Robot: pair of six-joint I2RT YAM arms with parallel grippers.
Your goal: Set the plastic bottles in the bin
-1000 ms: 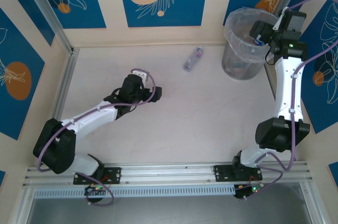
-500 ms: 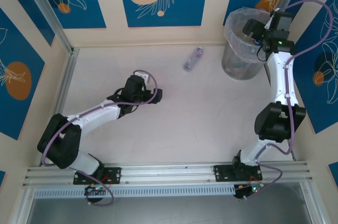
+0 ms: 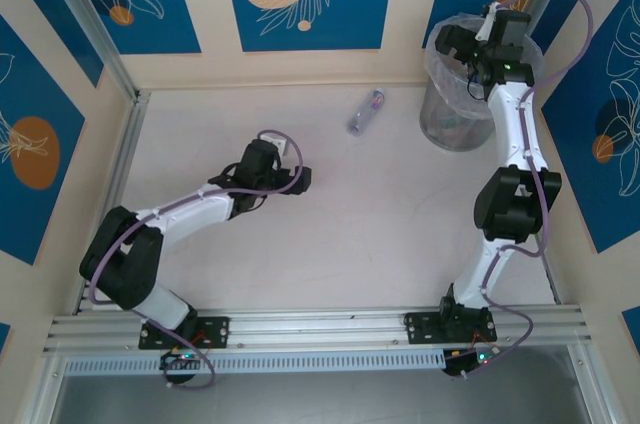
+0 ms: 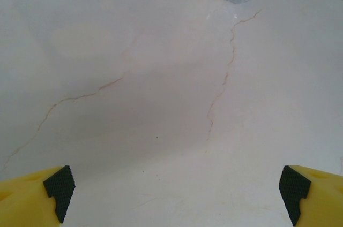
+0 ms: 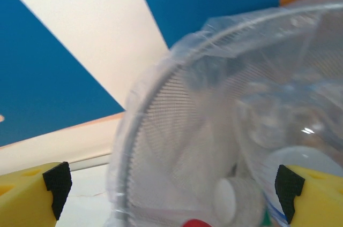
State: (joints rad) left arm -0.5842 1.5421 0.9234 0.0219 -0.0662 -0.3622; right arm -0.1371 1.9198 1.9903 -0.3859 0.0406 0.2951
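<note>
Shows clear plastic bottle [image 3: 366, 111] lying on bench [image 3: 250, 254] nr bin [image 3: 445, 126]. Shows left tool [image 3: 302, 178] & right tool [image 3: 452, 43], over bin, both wide open, empty. Prob. light, thin-walled, slippery, apt to roll; best gripped across mid-body.

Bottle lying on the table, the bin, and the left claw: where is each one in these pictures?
bottle [image 3: 365, 112]: top external view, the middle of its clear body.
bin [image 3: 450, 126]: top external view, its grey outer wall.
left claw [image 4: 177, 187]: left wrist view, midway between its two black fingertips, which stand wide apart.
</note>
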